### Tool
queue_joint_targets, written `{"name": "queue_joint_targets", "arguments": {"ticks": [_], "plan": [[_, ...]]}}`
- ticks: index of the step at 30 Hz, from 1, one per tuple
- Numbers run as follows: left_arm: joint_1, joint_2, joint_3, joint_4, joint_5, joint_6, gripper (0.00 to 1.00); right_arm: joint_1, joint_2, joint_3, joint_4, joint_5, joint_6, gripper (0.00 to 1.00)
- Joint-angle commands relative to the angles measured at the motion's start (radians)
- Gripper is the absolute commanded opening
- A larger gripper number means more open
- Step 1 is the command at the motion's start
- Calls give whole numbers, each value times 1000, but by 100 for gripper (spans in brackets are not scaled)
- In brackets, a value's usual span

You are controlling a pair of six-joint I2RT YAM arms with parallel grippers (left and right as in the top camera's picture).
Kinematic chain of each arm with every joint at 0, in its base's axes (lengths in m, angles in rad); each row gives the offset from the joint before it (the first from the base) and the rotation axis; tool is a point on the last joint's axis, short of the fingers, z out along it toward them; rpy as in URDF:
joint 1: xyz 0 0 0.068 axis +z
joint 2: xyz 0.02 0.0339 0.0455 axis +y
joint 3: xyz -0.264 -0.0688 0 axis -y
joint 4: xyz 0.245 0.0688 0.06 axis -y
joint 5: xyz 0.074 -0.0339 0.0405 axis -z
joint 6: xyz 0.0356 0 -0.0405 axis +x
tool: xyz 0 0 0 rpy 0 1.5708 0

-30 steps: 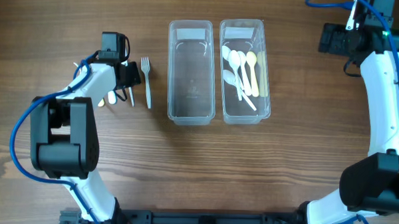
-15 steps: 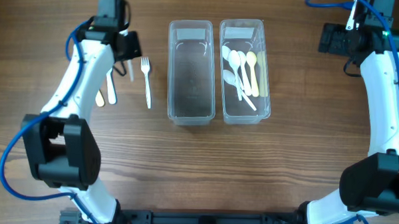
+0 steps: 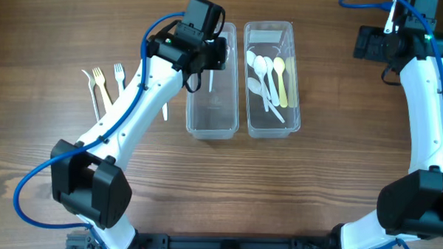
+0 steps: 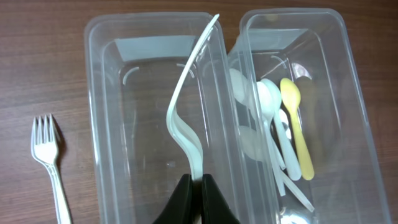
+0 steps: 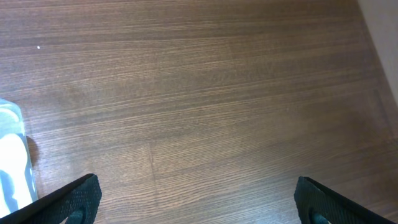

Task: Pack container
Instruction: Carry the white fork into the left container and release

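Note:
My left gripper (image 3: 210,65) is shut on a white plastic utensil (image 4: 183,112), seen edge-on, and holds it over the empty left clear container (image 3: 190,79). In the left wrist view the gripper (image 4: 200,186) sits high over that container (image 4: 93,124), and the utensil's handle points away along its right wall. The right clear container (image 3: 297,83) holds several white spoons (image 3: 264,74) and a yellow spoon (image 3: 280,75), which also shows in the left wrist view (image 4: 297,130). My right gripper (image 3: 372,42) is open and empty over bare table at the far right, its fingers (image 5: 81,193) wide apart.
Loose plastic forks (image 3: 99,83) lie on the table left of the containers. One white fork (image 4: 46,149) lies just left of the left container, partly under my left arm in the overhead view. The right container's corner (image 5: 12,162) shows in the right wrist view.
My left arm has swung right from the loose forks to above the left container, carrying the white utensil. The right arm has not moved.

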Motion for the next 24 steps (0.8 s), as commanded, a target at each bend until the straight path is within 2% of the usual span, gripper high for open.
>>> {"name": "queue_joint_targets", "arguments": {"ticks": [1, 3, 5, 6, 7, 9, 13, 19, 24], "plan": [[-8, 46, 14, -2, 8, -50, 4, 2, -5, 11, 2, 17, -10, 100], [-8, 70, 14, -3, 8, -50, 5, 2, -5, 11, 2, 17, -9, 100], [-8, 91, 14, -3, 9, -50, 13, 2, -5, 11, 2, 17, -9, 100], [-8, 100, 14, -3, 9, -50, 45, 2, -5, 11, 2, 17, -9, 100], [-8, 106, 14, -3, 9, -50, 64, 2, -5, 11, 2, 17, -9, 100], [-8, 106, 14, 2, 9, -49, 79, 2, -5, 11, 2, 17, -9, 100], [2, 84, 18, 12, 9, -49, 86, 2, -5, 11, 2, 17, -9, 100], [67, 14, 18, -27, 8, -50, 83, 2, -5, 11, 2, 17, -9, 100], [175, -53, 18, -102, 8, -77, 80, 2, -5, 11, 2, 17, -9, 100]]}}
